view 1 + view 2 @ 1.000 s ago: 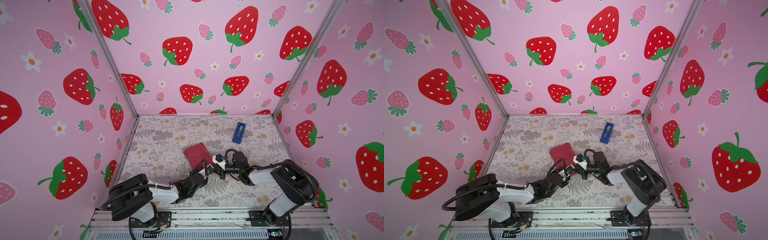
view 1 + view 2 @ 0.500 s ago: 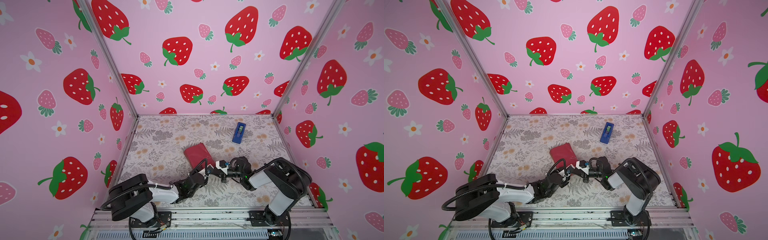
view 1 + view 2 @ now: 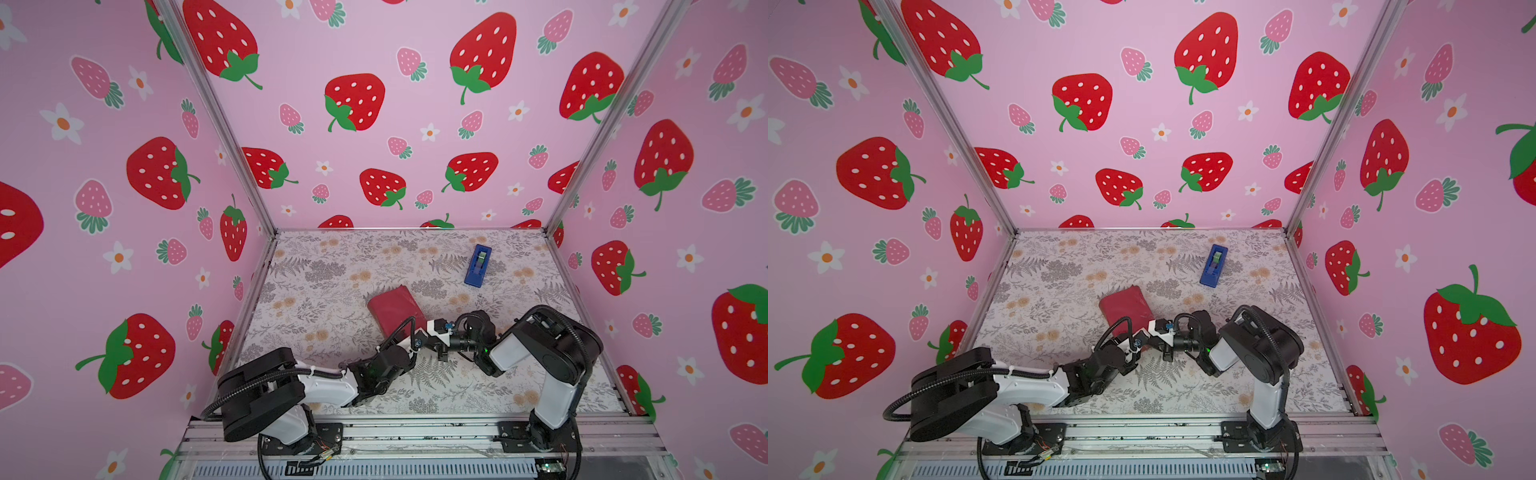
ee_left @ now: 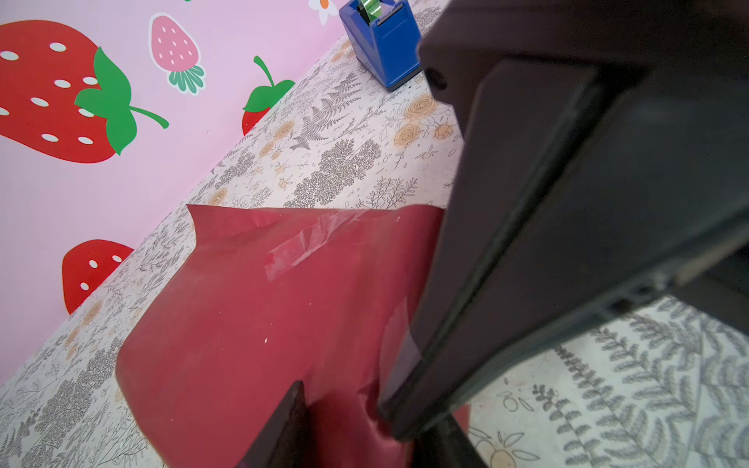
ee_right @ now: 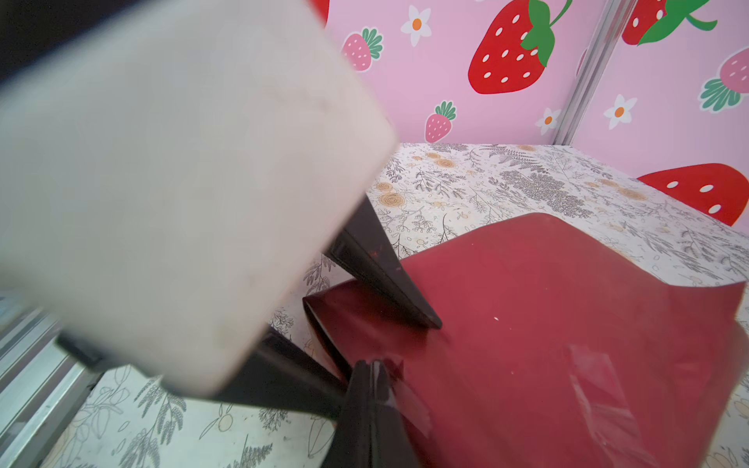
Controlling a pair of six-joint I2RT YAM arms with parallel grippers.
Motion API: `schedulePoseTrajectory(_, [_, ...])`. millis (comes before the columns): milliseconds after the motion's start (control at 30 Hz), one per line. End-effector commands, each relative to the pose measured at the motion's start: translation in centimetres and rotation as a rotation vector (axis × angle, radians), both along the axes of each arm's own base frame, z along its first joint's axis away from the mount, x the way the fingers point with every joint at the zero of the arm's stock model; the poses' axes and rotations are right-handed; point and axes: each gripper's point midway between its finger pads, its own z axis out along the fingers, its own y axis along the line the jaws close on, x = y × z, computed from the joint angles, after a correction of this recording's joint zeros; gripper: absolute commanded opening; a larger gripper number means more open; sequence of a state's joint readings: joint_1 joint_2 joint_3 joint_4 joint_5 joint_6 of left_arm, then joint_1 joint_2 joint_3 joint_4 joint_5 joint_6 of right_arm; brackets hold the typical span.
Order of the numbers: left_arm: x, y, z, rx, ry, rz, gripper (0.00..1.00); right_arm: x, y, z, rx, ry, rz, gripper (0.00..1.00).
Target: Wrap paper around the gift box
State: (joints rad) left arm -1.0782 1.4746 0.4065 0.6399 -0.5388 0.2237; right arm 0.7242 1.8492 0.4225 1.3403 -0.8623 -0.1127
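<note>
Paper [image 3: 395, 309], folded boxy parcel on table [image 3: 332, 266], left gripper [image 5: 387, 350] clamping its near end, right gripper [image 5: 371, 389] closed alongside.

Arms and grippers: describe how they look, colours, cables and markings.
The left arm and right arm share white link shells, bulky black joints and a black corrugated cable looping alongside; each wrist carries a small green light. The left gripper has a white block body and black, wedge-shaped fingers.

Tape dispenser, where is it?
In a top view the blue tape dispenser sits on the floral table, right of middle near the back wall, beyond the red paper.
</note>
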Motion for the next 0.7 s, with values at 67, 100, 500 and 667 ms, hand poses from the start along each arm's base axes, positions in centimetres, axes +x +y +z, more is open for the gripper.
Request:
schedulePoseTrajectory(67, [-1.6, 2.0, -4.5, 0.146, 0.134, -0.015, 0.45, 0.6, 0.4, 0.2, 0.020, -0.053, 0.007, 0.00])
schedulePoseTrajectory(100, [-1.7, 2.0, -4.4, 0.143, 0.135, -0.016, 0.46, 0.6, 0.4, 0.2, 0.020, -0.054, 0.007, 0.00])
schedulePoseTrajectory(500, [-3.1, 1.7, -4.2, 0.112, 0.192, -0.081, 0.45, 0.7, 0.2, -0.1, 0.000, -0.050, -0.004, 0.00])
schedulePoseTrajectory(667, [-3.2, 1.9, -3.8, 0.090, 0.175, -0.080, 0.47, 0.8, 0.3, -0.1, -0.004, -0.046, -0.003, 0.00])
